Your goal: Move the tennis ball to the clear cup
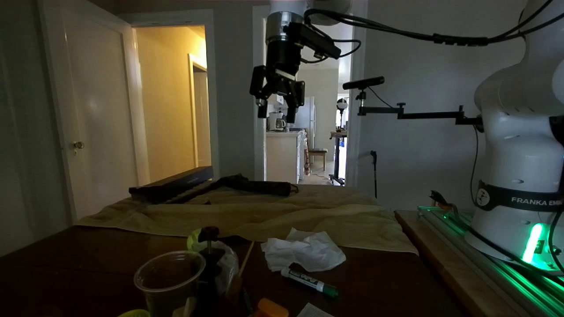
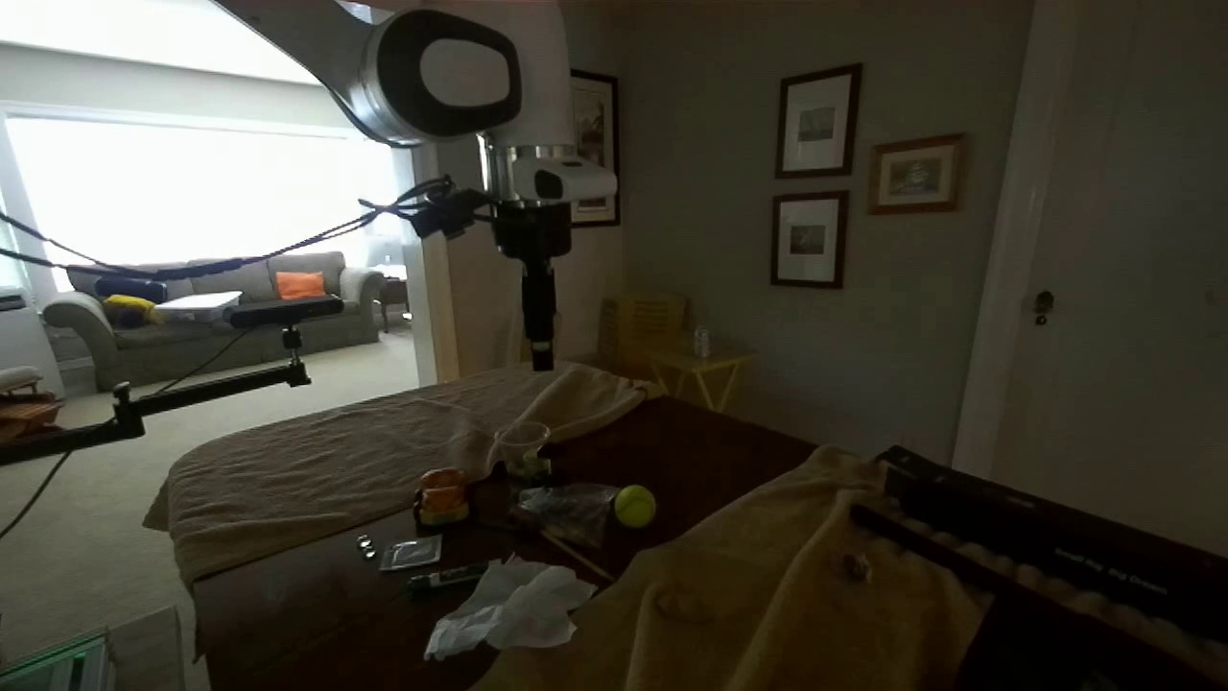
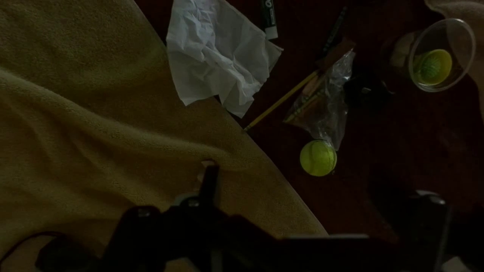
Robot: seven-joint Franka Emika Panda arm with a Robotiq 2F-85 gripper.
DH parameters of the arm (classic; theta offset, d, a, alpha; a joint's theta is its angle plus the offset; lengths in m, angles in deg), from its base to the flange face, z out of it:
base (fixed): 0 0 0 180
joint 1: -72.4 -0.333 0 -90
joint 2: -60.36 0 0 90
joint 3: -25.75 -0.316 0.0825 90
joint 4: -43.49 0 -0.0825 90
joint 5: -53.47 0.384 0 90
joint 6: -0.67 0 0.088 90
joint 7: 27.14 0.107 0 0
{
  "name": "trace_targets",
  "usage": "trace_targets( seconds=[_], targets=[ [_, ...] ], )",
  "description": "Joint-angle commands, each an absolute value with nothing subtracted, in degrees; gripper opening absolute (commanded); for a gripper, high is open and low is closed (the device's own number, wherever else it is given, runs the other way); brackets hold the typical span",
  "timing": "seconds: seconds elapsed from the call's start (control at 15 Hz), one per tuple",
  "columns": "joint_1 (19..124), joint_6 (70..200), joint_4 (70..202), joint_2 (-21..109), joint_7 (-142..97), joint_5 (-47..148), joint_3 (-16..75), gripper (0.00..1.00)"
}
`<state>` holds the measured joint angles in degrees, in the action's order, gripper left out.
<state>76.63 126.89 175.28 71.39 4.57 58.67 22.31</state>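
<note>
1. Your end effector (image 1: 276,115) hung high, spread and empty.
2. The tennis ball (image 3: 318,158) lay on the table (image 3: 401,143), seemingly touching the plastic bag (image 3: 334,102), which your grasp risked snagging.
3. The clear cup (image 1: 169,286) looked light; bumps risked tipping it.

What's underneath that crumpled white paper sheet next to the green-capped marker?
The crumpled white paper sheet lies across the edge of the large tan cloth and part of the dark brown tabletop. Whatever else may be beneath is covered; I can't tell.

Tennis ball (image 3: 318,158) — yellow-green; gripper (image 1: 276,115) — black (marker cap (image 1: 330,290) green).
</note>
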Motion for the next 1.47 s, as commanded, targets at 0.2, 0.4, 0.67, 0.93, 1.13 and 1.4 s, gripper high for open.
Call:
trace_targets(
  seconds=[0.2, 0.4, 0.67, 0.93, 1.13, 1.4],
  targets=[
    [77.7, 141.2, 173.7, 65.7, 6.7, 57.4, 24.5, 1.0],
    [77.9, 153.1, 172.1, 59.7, 9.8, 57.1, 25.6, 1.0],
    [75.9, 153.8, 168.2, 53.1, 8.8, 58.0, 26.5, 1.0],
    [73.4, 147.1, 163.6, 48.6, 6.5, 57.8, 26.7, 1.0],
    [72.2, 141.8, 160.2, 46.1, 5.9, 57.2, 27.1, 1.0],
    [71.5, 138.6, 154.8, 41.4, 7.5, 56.2, 28.9, 1.0]
  ],
)
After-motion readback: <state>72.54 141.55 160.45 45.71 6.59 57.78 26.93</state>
